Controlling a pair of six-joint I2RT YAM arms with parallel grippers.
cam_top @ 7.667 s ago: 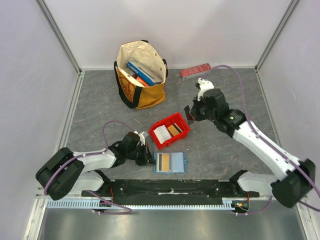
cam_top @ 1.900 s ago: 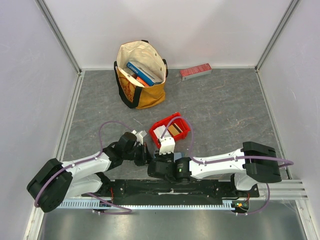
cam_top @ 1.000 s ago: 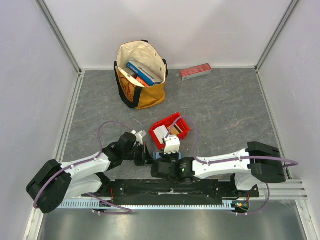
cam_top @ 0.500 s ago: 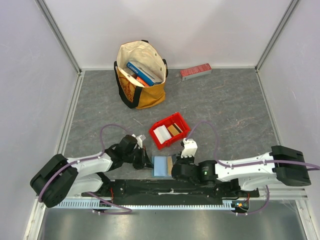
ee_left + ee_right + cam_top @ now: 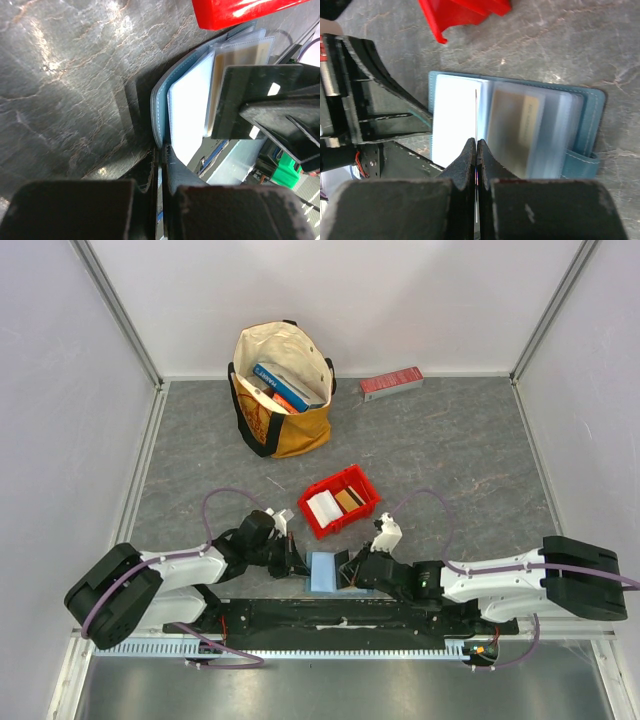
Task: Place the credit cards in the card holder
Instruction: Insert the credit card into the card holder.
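The teal card holder lies open at the table's front edge, seen too as card holder. One slot shows a tan credit card. My left gripper is shut on the holder's left cover. My right gripper is shut on a thin credit card seen edge-on, its free edge over the fold between the white left page and the slotted pages. A white card and a tan card lie in the red bin.
The red bin stands just beyond the holder. A cream and orange tote bag with books sits at the back, and a long red box lies by the back wall. Both arms lie low along the near edge.
My right arm has swung down, from beside the red bin to lying along the front edge, its gripper pointing left at the holder. The left arm has barely moved.
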